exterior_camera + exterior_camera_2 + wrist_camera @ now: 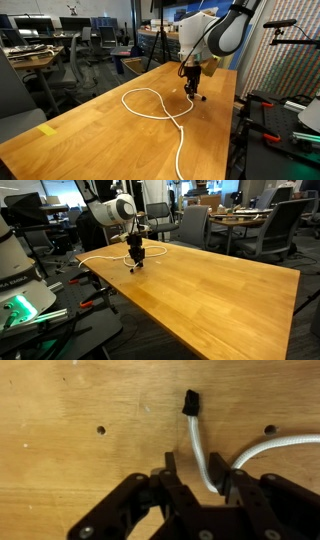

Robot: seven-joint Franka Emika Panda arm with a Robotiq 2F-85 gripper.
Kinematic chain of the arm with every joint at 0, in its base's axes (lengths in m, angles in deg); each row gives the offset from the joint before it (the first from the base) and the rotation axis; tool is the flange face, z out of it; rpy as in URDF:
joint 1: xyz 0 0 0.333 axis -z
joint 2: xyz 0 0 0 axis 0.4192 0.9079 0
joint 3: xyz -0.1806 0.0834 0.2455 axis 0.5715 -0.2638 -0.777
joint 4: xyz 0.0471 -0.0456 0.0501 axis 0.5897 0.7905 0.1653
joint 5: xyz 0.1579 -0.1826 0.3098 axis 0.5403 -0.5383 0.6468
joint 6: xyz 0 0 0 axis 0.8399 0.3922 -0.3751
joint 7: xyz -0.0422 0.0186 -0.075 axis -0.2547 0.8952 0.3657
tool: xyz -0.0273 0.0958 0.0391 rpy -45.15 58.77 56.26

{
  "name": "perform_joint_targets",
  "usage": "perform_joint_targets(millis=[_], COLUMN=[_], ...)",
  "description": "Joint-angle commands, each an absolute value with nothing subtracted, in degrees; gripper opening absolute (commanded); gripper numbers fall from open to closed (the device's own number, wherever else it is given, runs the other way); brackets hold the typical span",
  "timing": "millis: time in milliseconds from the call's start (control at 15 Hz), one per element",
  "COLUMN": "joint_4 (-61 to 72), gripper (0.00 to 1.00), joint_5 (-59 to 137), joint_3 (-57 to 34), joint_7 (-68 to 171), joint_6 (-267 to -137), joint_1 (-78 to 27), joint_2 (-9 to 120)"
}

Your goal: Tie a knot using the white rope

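Observation:
The white rope (150, 101) lies on the wooden table (100, 130) in a loop that crosses itself, with a tail running to the near edge. It also shows in the other exterior view (100, 255). My gripper (192, 88) (135, 260) is lowered to the table at the rope's end. In the wrist view the rope (197, 435) runs between my fingers (197, 472), close against the right one, and its black tip (190, 402) lies just beyond them. The fingers stand apart, wider than the rope.
Two small holes (100, 430) (269, 429) mark the tabletop near the gripper. A yellow tape strip (47, 130) sits at one table edge. Office chairs (195, 225) and desks stand beyond the table. A stand with cables (30, 310) is beside it.

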State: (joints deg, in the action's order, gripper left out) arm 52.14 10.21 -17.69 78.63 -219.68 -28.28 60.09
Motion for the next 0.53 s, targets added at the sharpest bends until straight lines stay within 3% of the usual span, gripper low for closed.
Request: perform_joint_targets(millis=[0,133,467], joint_4=[51.89,52.30,59.41], gripper=[0.10,0.00,0.01], joint_5=[16.12,18.54,22.42], joint_3=[-14.61,-14.12,-15.13], joint_7=[74.82,73.65,72.69], joint_6=[-220.06,-220.37,-231.31], joint_1=[-31.28,-31.85,-33.41], joint_2=[58.86,58.01,48.86])
